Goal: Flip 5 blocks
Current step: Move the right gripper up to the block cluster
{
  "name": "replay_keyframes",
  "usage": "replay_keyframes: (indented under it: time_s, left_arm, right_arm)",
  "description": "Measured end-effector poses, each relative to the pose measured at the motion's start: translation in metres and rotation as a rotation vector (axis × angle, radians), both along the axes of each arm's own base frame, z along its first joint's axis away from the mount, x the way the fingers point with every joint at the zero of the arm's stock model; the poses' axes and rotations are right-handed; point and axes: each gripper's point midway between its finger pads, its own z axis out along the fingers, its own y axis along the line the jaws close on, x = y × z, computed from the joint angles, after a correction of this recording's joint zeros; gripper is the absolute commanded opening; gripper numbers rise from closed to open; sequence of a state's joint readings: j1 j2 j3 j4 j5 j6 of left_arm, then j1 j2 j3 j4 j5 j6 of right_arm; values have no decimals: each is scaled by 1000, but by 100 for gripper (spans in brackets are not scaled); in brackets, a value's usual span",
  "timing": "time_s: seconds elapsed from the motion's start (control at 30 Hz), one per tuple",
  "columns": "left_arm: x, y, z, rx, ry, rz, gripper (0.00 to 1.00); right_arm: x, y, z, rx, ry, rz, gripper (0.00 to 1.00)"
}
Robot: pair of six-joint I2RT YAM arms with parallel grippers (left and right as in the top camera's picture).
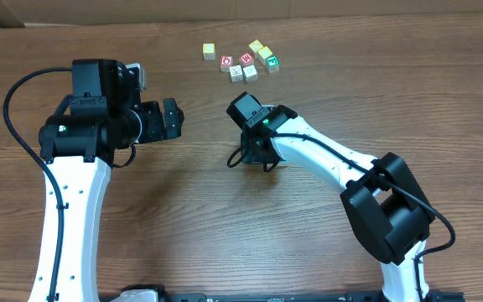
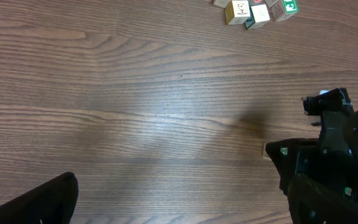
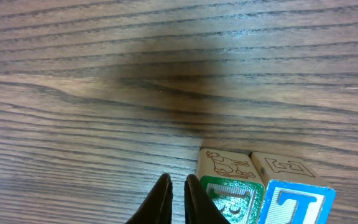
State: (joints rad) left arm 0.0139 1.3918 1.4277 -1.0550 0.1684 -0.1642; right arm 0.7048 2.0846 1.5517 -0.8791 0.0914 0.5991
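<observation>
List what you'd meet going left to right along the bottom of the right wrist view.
Right gripper, its fingers nearly together, then the green-printed block, then the blue-printed block.

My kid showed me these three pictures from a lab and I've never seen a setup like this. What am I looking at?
Two robot arms stand at a wooden table. One picture looks down from above; the other two come from cameras on each arm's wrist. The left gripper is open and holds nothing. The right gripper points down at the table, its fingers nearly shut and empty, right beside a green-printed block and a blue-printed block that stand touching each other. More small letter cubes sit clustered at the table's far edge.
</observation>
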Motion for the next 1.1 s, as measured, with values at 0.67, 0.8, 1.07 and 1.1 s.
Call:
replay_keyframes:
  time_s: [0.67,0.8,1.07,1.1]
  left_arm:
    - [0,0,0,0,0,0,100]
    - [0,0,0,0,0,0,100]
    - [0,0,0,0,0,0,100]
    - [0,0,0,0,0,0,100]
  right_arm:
    - [43,-14,40,73,-36,-69,11]
    - [50,-31,39,84,-16,-101,22]
    - [55,-45,57,94,21,14,60]
    - [62,-48,64,102,2,19,63]
